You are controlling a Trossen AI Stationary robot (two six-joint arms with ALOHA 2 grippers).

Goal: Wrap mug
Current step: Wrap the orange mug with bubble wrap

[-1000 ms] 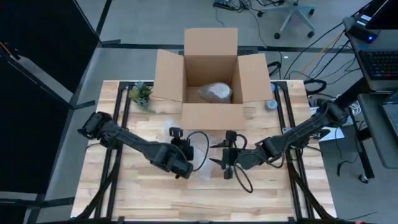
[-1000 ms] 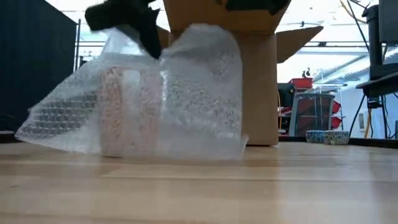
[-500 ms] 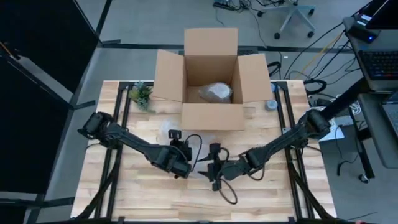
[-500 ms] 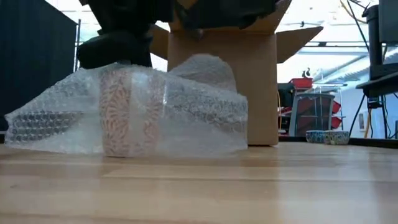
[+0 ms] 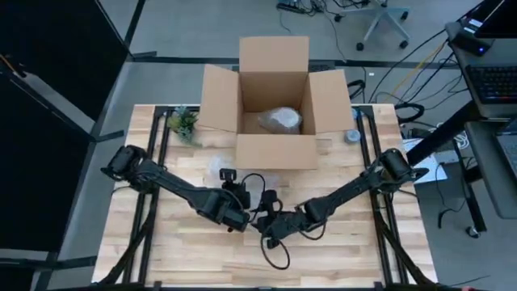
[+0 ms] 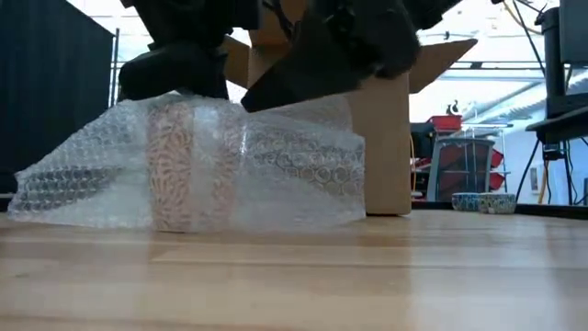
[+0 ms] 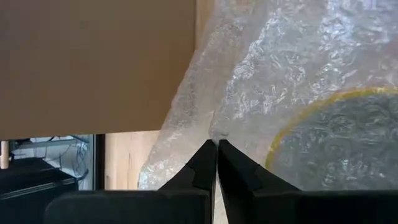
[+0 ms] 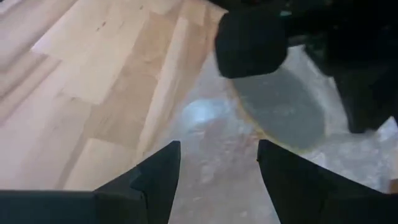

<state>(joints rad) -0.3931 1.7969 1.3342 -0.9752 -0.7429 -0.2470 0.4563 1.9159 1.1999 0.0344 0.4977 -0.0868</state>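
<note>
A patterned mug (image 6: 175, 165) stands upright on the wooden table under a sheet of clear bubble wrap (image 6: 294, 175). The sheet is draped over the mug, and its ends lie on the table at both sides. In the left wrist view the mug's yellow rim (image 7: 298, 118) shows through the wrap. My left gripper (image 7: 216, 146) is shut on the wrap beside that rim. My right gripper (image 8: 217, 158) hangs open just over the wrap next to the mug's mouth (image 8: 283, 109), close to the left gripper (image 5: 238, 212). My left gripper pinches the bubble wrap (image 7: 214, 134) between its two fingertips, just outside the mug's rim. The fingers come from above, slanting down. The wrap lies over the mug's top and slopes to the table on both sides. My right gripper sits low over the wrap; whether it touches, I cannot tell.
An open cardboard box (image 5: 273, 105) with a wrapped bundle inside stands at the table's far side, right behind the mug. A small plant (image 5: 184, 123) is at the far left, a small patterned bowl (image 5: 352, 136) at the far right. Bare wood lies toward the near edge.
My right gripper has travelled toward the table's left edge and a little nearer, ending over the mug beside the left gripper. My left gripper has come down onto the mug's top. The wrap's right flap, standing tall before, has folded down over the mug and lies lower.
</note>
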